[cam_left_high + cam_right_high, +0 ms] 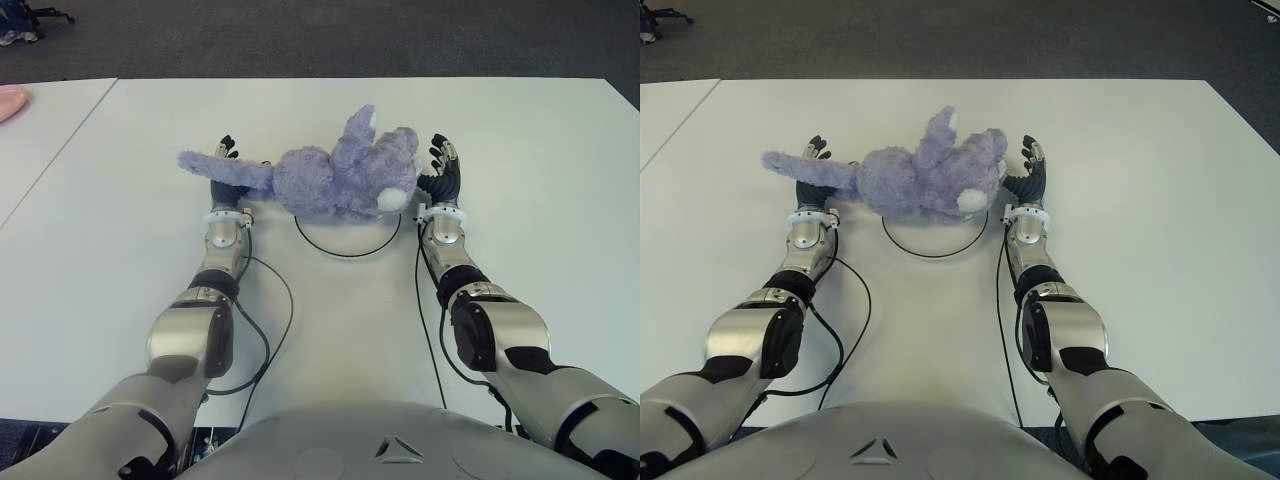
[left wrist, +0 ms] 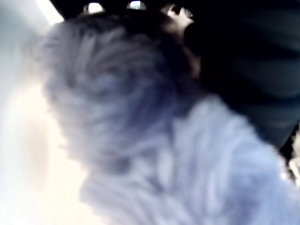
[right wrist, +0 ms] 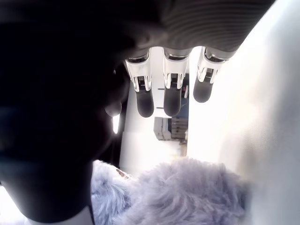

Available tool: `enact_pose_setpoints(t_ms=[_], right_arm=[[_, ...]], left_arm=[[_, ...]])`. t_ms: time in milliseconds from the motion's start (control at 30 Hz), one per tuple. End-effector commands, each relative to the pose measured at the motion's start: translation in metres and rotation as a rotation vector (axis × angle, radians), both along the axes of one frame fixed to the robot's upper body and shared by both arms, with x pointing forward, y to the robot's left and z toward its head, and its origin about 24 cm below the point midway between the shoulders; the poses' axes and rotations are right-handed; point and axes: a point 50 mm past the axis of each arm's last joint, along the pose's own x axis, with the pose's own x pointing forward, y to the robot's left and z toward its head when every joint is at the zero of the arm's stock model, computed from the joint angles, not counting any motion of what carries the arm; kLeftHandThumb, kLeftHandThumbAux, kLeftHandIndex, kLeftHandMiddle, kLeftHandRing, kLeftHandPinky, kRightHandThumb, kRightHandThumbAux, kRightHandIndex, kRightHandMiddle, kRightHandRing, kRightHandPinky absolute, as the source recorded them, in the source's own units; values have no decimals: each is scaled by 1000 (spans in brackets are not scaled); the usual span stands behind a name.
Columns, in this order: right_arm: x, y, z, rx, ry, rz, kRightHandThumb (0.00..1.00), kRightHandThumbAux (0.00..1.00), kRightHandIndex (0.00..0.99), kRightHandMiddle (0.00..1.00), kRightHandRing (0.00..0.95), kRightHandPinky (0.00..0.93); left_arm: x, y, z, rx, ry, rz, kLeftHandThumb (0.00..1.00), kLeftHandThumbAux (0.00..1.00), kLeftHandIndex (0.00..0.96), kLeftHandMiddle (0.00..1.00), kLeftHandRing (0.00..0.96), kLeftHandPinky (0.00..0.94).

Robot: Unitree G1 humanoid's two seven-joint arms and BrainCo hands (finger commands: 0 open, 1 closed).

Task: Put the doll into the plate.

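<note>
Left robot hand [image 1: 222, 170] under doll [image 1: 335, 178], grip unclear | right robot hand [image 3: 171, 89] fingers straight

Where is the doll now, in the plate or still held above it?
Held above it, it seems. The doll spans between the left hand and right hand, covering the far part of the plate; contact cannot be told.

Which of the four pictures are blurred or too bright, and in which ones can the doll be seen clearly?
Left eye view and right eye view: even light, the doll sharp between the left hand and the right hand, over the plate. Left wrist view: the fur fills the picture, out of focus, with white glare beside it. Right wrist view: the palm is a dark shadow, the table is washed out, the fingers stay sharp.
</note>
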Motion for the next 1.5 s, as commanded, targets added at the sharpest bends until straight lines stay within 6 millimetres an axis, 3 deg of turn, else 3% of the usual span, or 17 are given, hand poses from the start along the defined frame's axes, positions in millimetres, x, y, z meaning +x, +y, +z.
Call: enact_pose_setpoints(t_ms=[33, 1500], right_arm=[[-81, -3, -105, 17, 520, -56, 0, 911, 146, 141, 102, 69], [-83, -5, -105, 49, 504, -92, 0, 950, 193, 186, 133, 92]], left_arm=[[-85, -1, -96, -40, 469, 40, 0, 797, 68, 89, 102, 127], [-85, -2, -97, -74, 466, 42, 0, 865, 62, 95, 117, 161]])
